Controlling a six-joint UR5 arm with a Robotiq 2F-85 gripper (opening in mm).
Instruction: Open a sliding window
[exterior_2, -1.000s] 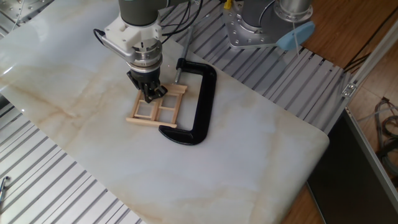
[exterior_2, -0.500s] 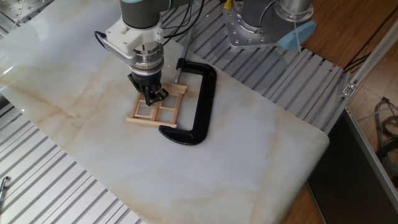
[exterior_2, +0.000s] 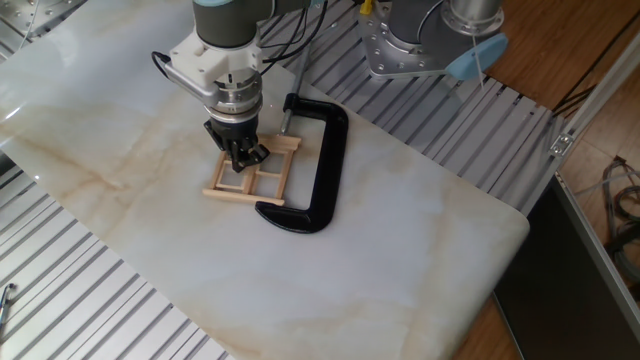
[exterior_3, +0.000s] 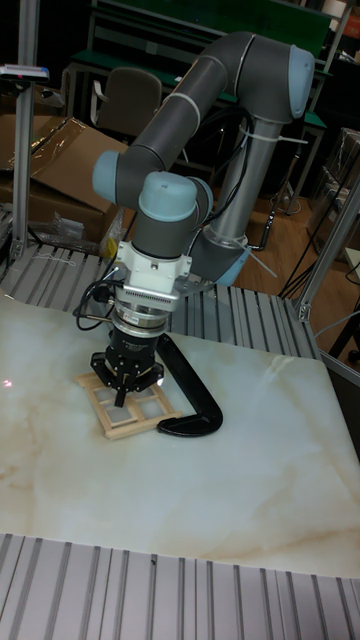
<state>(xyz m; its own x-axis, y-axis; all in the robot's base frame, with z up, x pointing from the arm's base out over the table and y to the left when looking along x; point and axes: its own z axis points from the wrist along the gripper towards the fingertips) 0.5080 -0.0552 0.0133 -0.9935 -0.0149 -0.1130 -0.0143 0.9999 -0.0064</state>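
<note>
The sliding window (exterior_2: 250, 176) (exterior_3: 128, 402) is a small pale-wood frame with crossbars, lying flat on the marble tabletop (exterior_2: 150, 110). A black C-clamp (exterior_2: 318, 165) (exterior_3: 190, 404) grips its right edge. My gripper (exterior_2: 243, 157) (exterior_3: 124, 392) points straight down over the window's upper middle, its black fingers close together and touching the sticks there. The fingertips hide the exact bar they touch, and I cannot tell if they pinch it.
The arm's grey base (exterior_2: 410, 40) stands at the table's far side on ribbed metal (exterior_2: 440, 120). More ribbed metal (exterior_2: 60, 290) borders the near left. The marble's right corner (exterior_2: 515, 225) drops off toward a wooden floor.
The gripper shifted very slightly over the window between the first and second frame; since then nothing has visibly moved.
</note>
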